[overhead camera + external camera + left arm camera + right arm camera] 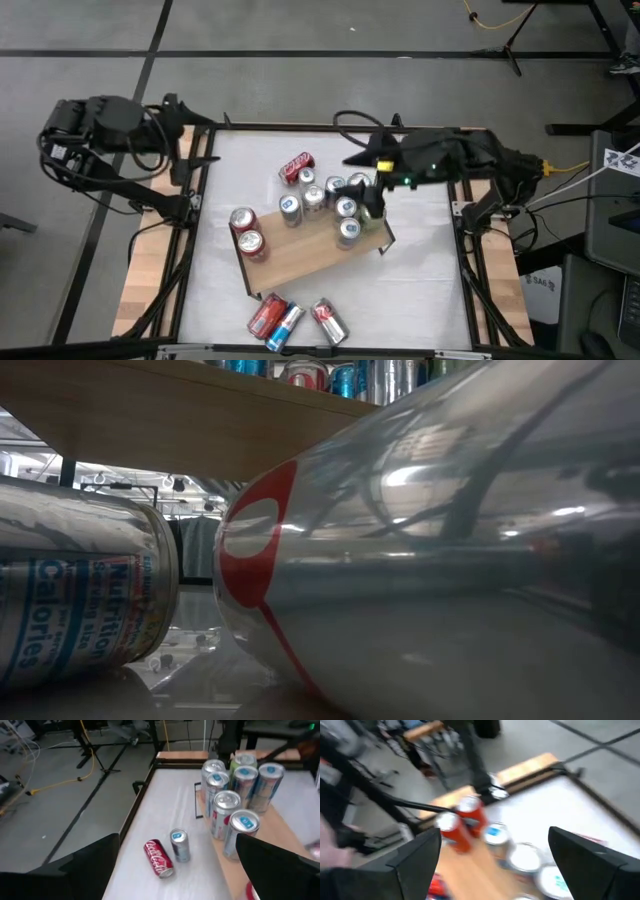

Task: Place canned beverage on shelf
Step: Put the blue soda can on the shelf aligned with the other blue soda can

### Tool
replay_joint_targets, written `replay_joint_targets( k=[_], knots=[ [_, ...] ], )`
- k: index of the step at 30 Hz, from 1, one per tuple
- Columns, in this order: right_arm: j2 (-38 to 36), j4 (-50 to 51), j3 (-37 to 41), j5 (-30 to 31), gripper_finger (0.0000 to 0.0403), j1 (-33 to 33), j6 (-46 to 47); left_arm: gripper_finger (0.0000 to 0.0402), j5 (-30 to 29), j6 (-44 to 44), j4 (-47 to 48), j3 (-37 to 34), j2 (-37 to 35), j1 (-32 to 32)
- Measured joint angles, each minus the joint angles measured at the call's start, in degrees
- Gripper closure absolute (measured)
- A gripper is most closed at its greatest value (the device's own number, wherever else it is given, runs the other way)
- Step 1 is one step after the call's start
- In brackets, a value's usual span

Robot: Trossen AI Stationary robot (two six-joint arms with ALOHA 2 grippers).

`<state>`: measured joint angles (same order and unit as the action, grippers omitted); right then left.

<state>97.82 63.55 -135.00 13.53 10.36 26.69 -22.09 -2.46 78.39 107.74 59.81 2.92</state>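
The shelf [310, 250] is a light-brown board standing askew mid-table. Two red cans [246, 230] stand at its left end, and several silver-and-blue cans [335, 205] cluster at its right end. A red cola can [296, 166] lies and a silver can [307, 177] stands on the table behind it, also in the left wrist view as the cola can [158, 858] and silver can [179, 845]. Three cans [290, 320] lie near the front edge. My right gripper [364, 185] [494, 832] hovers open over the right cluster. My left gripper [178, 130] [178, 840] is open, drawn back at the far left corner.
The black-rimmed white tabletop [420, 270] has bare room right of the shelf and along its left side. In the low view, two lying cans [430, 560] [80, 595] fill the foreground under the shelf board [200, 410]. Cables and stands lie on the floor beyond.
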Motion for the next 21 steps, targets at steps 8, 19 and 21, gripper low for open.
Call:
replay_joint_targets(
  k=[8,19,21],
  knots=[
    [-2.6,10.9,0.0,-0.7,0.0047,-9.3,-12.7,0.0009,-3.8,-6.0,0.0,0.0,-2.8,0.0],
    [-4.7,18.2,0.0,-4.1,0.0047,-22.9,-28.2,0.0009,-4.0,-6.2,0.0,0.0,-3.8,0.0],
    [-4.8,18.3,0.0,-4.1,0.0047,-24.6,-28.5,0.0009,-4.1,-6.2,0.0,0.0,-3.8,0.0]
  ],
)
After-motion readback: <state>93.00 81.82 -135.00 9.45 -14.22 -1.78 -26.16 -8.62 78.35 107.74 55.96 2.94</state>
